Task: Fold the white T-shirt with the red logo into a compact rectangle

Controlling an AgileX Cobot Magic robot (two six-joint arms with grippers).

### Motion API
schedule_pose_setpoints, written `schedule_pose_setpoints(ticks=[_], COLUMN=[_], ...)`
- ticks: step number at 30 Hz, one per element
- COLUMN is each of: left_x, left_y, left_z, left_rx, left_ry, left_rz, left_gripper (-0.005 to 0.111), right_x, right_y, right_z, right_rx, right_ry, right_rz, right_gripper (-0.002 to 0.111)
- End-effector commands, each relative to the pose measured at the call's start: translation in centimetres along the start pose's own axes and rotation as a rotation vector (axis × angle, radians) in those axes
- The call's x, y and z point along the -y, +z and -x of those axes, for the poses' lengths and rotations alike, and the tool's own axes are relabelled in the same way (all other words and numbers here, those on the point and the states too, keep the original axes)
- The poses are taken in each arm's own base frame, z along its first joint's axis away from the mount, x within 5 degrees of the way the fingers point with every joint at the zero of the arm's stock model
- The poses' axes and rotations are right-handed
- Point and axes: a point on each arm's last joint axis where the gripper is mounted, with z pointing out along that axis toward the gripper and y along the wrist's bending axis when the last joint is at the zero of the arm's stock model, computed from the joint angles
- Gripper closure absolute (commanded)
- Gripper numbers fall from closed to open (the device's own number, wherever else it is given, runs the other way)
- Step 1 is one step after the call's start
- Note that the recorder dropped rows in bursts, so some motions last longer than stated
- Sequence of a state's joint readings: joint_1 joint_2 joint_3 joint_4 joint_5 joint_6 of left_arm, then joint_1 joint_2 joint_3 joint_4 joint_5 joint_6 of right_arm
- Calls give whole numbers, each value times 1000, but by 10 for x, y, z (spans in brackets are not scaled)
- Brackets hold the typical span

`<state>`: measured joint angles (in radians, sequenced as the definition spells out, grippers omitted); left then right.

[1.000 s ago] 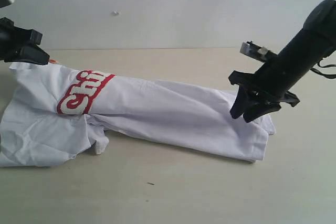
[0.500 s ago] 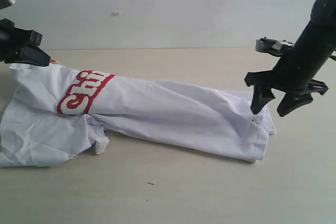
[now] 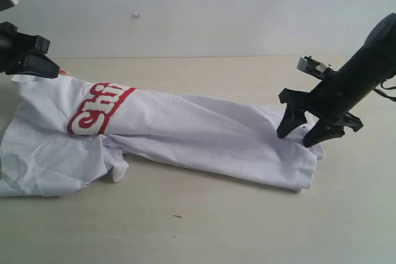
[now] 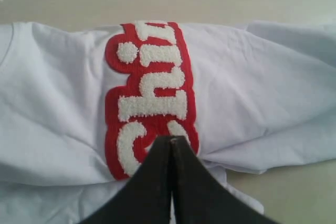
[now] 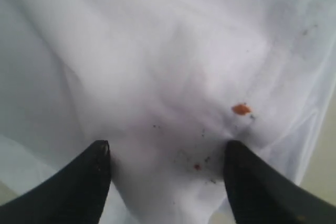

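The white T-shirt (image 3: 204,134) lies on the table as a long, crumpled band, bunched in layers at its left end. The red logo (image 3: 99,109) shows partly on that left end, a fold hiding the rest. My left gripper (image 3: 52,69) is shut beside the shirt's far-left top edge; in the left wrist view its closed tips (image 4: 171,139) hover over the logo (image 4: 152,93). My right gripper (image 3: 294,140) stands open with both fingertips down on the shirt's right end. In the right wrist view white cloth (image 5: 157,51) spans the gap between its fingers (image 5: 167,148).
The beige table (image 3: 185,227) stretches in front of and behind the shirt, and a pale wall stands at the back. A small orange spot (image 5: 241,109) and a few dark specks mark the cloth near my right gripper.
My right gripper opened, moved to the right, then came back lower with its jaws wide on the shirt's right end. The left gripper and the shirt have not moved.
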<state>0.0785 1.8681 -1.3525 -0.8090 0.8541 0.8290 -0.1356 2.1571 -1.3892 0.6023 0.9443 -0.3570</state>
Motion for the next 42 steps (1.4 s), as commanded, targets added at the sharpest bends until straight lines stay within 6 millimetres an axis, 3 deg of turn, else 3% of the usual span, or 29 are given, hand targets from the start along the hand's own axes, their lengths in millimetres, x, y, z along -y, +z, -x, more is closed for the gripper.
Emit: schedule_pose_setpoints(ticks=[1,6,9,12,17,21,25,28,35,37,42], left_x=[0,-1,-1,-1,-1,-1,-1,-2,-1,-1,-1], left_y=[-3,-3,-3,-3,-3,-3,-3,-3,-3,-3,-3], left_z=[1,1,1,1,1,1,2,2,1,1,1], left_rx=[20,26,28,26,21,22,28,29,24,23,23], left_ry=[-5,-4,-4,-3,-3,-3,-3,0,0,0,0], left_rz=[8,17,19,19,13,15,21,27,22,20,20], left_gripper=[107,107,107,107,107,107,107,107,107,107,107], right_x=[-5,-18,-10,2,3,12,10,-2,-25,-31,-39], right_y=[-10,-34,-37,-26,-1,20,26,17,-22,-34,-64], right_z=[9,12,9,4,5,5,8,10,13,12,10], right_rx=[13,25,-1,-26,-37,-66,-46,-16,21,46,126], right_ry=[-31,-92,-48,-8,11,23,-3,-18,-104,-127,-169], right_rz=[21,22,-79,-138,-3,7,61,150,188,178,103], right_gripper=[48,48,48,50,50,50,51,58,102,108,108])
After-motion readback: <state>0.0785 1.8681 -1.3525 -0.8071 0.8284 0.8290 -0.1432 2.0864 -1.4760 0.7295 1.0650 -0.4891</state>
